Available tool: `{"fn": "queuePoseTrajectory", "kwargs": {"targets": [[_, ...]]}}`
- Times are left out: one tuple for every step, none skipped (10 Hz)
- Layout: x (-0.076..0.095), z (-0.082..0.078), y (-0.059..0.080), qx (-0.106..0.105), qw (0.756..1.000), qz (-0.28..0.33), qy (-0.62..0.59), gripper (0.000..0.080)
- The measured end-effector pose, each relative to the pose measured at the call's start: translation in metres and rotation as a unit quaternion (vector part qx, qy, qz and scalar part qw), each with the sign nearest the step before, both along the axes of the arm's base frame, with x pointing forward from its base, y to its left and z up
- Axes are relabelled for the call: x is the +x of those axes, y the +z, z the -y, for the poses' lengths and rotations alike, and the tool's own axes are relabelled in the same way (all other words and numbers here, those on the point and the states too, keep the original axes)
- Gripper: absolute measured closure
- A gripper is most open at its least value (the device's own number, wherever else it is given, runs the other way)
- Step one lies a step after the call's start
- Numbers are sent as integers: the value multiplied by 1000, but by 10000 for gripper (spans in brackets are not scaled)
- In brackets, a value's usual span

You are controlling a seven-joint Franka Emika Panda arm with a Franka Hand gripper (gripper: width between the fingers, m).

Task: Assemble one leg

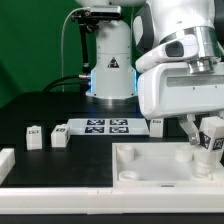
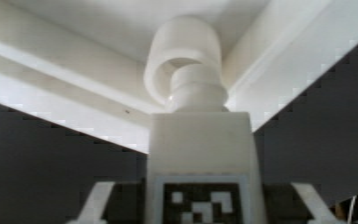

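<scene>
My claw [image 1: 203,132] is clenched on the leg [image 1: 209,145], at about three o'clock in the exterior view. The leg stands close to upright with its tag facing that camera. Its lower end points down at the slab [image 1: 150,168], over the slab's near corner on the exterior view's right. I cannot tell whether that end touches the slab or sits in a socket, because my wrist housing and the leg itself crowd the spot.

In the wrist view the leg [image 2: 201,150] runs away from the lens between my fingers [image 2: 98,204], tag side towards me. Its narrower rounded end reaches towards the slab [image 2: 43,75], which is blurred beyond it.

In the exterior view the slab fills the frame from about four to six o'clock. The marker board [image 1: 105,126] lies flat on the dark table [image 1: 30,105] near the centre, behind the slab. One loose leg [image 1: 157,124] sits just beside the board at its three o'clock end. Another loose leg [image 1: 58,136] sits near its nine o'clock end, and a third loose leg [image 1: 33,137] lies a little farther out the same way. My base [image 1: 110,70] rises at twelve o'clock, behind the board.
</scene>
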State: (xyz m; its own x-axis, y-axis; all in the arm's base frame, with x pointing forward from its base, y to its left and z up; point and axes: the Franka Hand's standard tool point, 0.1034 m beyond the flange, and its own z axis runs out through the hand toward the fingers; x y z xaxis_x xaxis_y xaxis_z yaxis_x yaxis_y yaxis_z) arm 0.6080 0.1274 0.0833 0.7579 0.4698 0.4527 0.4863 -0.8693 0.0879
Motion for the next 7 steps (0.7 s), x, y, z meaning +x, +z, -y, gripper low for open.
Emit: {"fn": "queuePoseTrajectory", "kwargs": {"targets": [[0,3,-2,-1,1000,-1,0,512],[0,6,-5,-1,1000,0,-1,512],[1,6,-7,1,1000,5,-3,512],[0,5,-11,1,1000,2,-2,512],[0,4,-13,1,1000,1,-2,512],[1,3,-14,1,1000,1,-1,512],[0,3,-17,1,1000,-1,-1,512]]}}
